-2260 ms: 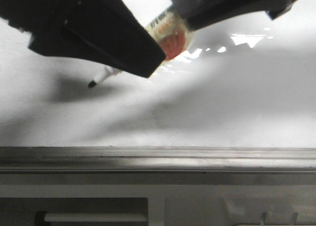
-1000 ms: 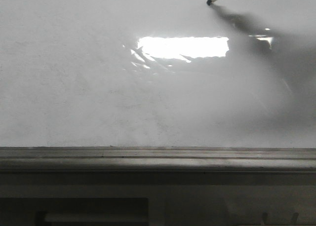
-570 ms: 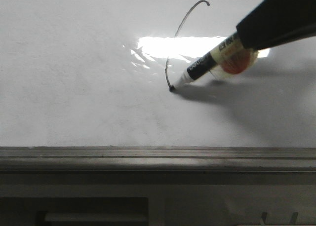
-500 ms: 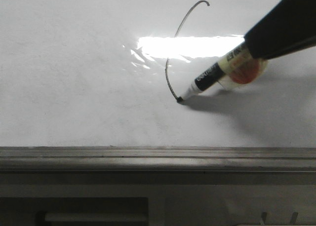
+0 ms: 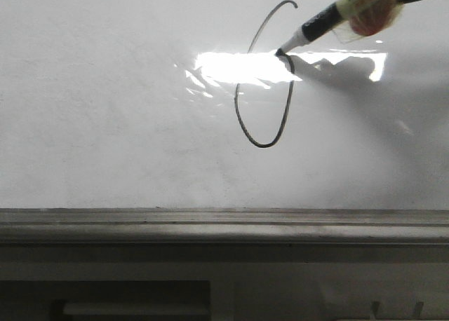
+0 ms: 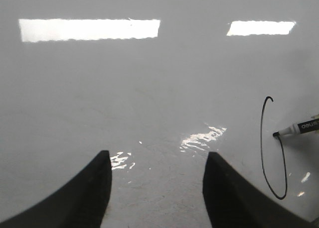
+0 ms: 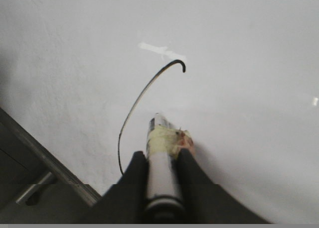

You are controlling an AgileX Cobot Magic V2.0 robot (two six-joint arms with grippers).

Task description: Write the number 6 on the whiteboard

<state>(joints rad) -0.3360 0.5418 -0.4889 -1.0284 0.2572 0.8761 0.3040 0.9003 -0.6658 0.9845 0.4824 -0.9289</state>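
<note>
Your right gripper [image 7: 160, 161] has its two dark fingers closed tight on the marker [image 7: 160, 175], with the barrel pinched between them and a yellowish tape wrap just past the fingertips. In the front view only the marker [image 5: 330, 12] and a sliver of dark gripper enter from the upper right corner.

The tip touches the whiteboard [image 5: 105, 125] at the upper right of the loop, inside the bright rectangular reflection.

The number 6 [image 5: 265, 90] is nearly done: hooked top, long curved tail down the left, rounded bottom, right side rising to the tip. My read: you are on the closing stroke. What remains is a short pull leftward to meet the tail, then a clean lift. Keep contact light and steady; a gap there would leave the loop open.

Your left gripper [image 6: 157, 188] hangs over bare board well to the side of the figure, its jaws spread wide and nothing between them. From its camera you see the number 6 [image 6: 273, 148] and the marker's tip end at the frame edge.

Hard to make out:
- Glare washes out the line where loop and tail should join.
- The marker hides its own tip in the right wrist view.
- The left arm is out of the front frame.
- The grey ledge [image 5: 224, 226] runs along the board's near edge.
</note>
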